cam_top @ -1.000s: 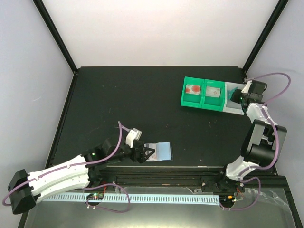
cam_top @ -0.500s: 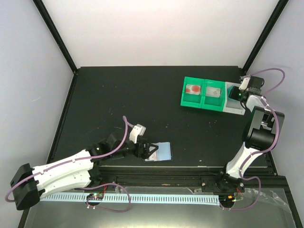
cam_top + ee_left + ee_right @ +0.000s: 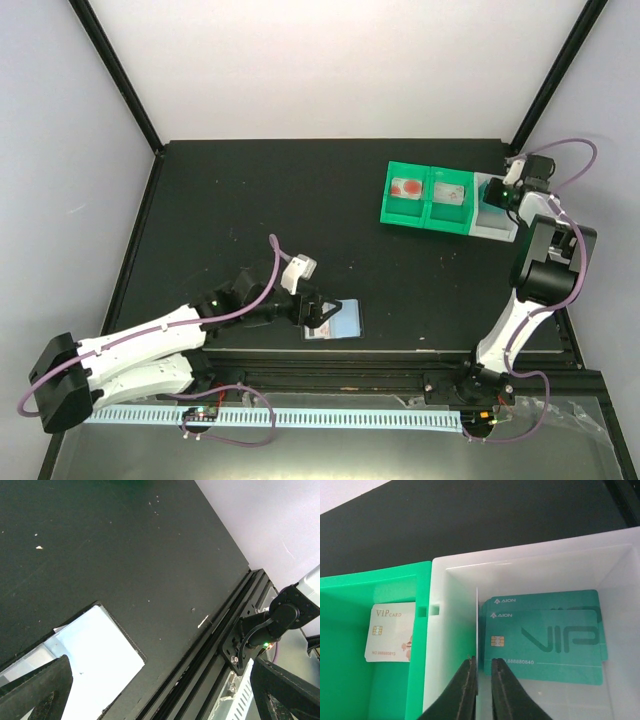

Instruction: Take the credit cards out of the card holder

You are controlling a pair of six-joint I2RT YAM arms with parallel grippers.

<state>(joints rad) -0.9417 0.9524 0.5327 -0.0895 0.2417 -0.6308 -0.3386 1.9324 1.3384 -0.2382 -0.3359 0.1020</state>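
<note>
The black card holder [image 3: 338,320] lies open near the table's front edge, pale blue inner panel up. My left gripper [image 3: 320,316] hovers over its left part, jaws wide open and empty; in the left wrist view [image 3: 160,662] the pale panel [image 3: 95,655] lies between them. My right gripper [image 3: 493,195] is over the tray's white compartment [image 3: 455,605]. In the right wrist view [image 3: 482,661] a thin white card [image 3: 477,625] stands edge-on against the left finger, with a narrow gap to the right finger. At least three teal credit cards [image 3: 545,640] lie in that compartment.
The green-and-white tray [image 3: 430,215] stands at the back right. Its green compartments hold a reddish card [image 3: 408,188] and a whitish VIP card [image 3: 390,632]. The front rail [image 3: 220,630] runs just beside the card holder.
My left gripper has moved right, from beside the card holder to over its left part. My right gripper has shifted slightly towards the back over the white compartment.
</note>
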